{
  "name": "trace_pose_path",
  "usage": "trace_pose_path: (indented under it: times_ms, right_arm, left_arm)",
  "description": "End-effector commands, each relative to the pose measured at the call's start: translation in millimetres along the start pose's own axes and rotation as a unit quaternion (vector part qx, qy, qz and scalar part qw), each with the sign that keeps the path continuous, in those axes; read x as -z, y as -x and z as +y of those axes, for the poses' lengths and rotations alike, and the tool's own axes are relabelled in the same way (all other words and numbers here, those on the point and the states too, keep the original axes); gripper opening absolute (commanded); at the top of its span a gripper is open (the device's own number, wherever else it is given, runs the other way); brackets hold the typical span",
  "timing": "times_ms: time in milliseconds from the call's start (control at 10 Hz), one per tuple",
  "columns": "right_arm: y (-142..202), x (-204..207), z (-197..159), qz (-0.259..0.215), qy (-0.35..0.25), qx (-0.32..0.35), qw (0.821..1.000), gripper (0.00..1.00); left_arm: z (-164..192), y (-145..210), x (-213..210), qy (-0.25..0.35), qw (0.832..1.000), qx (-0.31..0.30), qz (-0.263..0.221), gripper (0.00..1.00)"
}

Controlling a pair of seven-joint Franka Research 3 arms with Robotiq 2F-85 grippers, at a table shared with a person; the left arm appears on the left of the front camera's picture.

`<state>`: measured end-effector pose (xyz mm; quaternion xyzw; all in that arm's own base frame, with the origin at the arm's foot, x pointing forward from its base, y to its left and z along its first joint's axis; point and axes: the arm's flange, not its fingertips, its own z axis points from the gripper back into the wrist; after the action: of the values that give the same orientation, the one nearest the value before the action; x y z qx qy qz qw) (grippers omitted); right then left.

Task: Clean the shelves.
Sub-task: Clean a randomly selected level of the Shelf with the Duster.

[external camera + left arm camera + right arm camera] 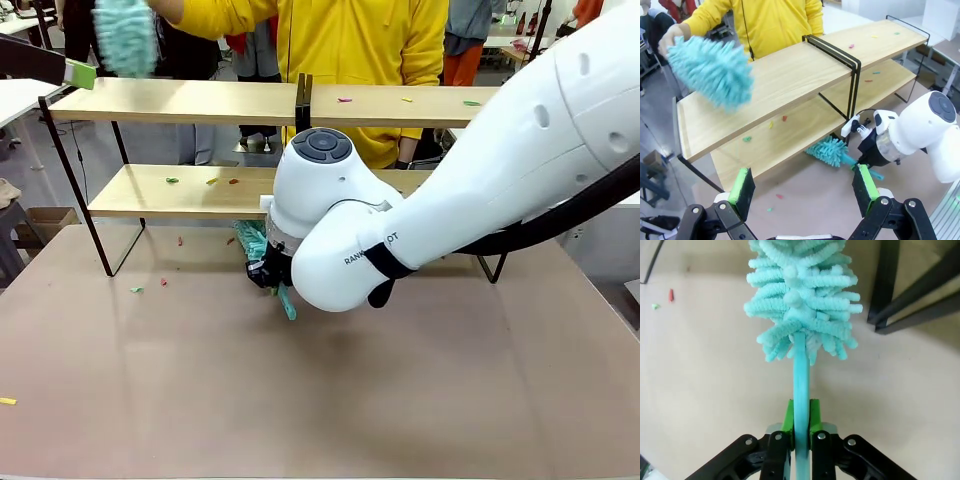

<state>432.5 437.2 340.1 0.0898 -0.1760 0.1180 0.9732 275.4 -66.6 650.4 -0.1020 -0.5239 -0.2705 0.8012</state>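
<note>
Its wrist view shows the right gripper [801, 421] clamping a fluffy teal duster [802, 300], a grip arm-masked frontally; the left gripper [804, 176] gapes empty near light wooden shelves [790, 80].

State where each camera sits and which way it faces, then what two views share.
Front: between the arms, facing across the table at the shelves and the person; right arm crosses it.
Left wrist: behind the open left gripper, looking down on the shelves.
Right wrist: along the right gripper, shut on a teal duster.
Shared: front and left wrist both show that duster.
</note>
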Motion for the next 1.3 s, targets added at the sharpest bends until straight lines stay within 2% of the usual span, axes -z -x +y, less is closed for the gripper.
trace_pose_path:
  times_ms: [0, 500, 700, 900, 1200]
  right_arm:
    - [-7.3, 4.3, 12.8, -0.003, 0.000, 0.010, 1.000, 0.00]
    - [-13.0, 14.0, 13.3, 0.036, -0.042, 0.006, 0.998, 0.00]
    - [-17.4, 14.9, 17.4, 0.032, -0.050, 0.000, 0.998, 0.00]
    - [-25.4, 18.6, 24.3, 0.038, -0.085, -0.014, 0.996, 0.00]
    - [-44.6, 19.0, 43.4, 0.040, -0.087, -0.042, 0.994, 0.00]
  left_arm:
    - [-1.1, 2.4, 0.8, -0.001, 1.000, -0.004, -0.003, 1.00]
    - [-1.1, 2.4, 0.8, -0.001, 1.000, -0.004, -0.003, 1.00]
    - [-1.1, 2.4, 0.8, -0.001, 1.000, -0.004, -0.003, 1.00]
    - [-1.1, 2.4, 0.8, -0.001, 1.000, -0.004, -0.003, 1.00]
    - [-1.1, 2.4, 0.8, -0.001, 1.000, -0.004, -0.003, 1.00]
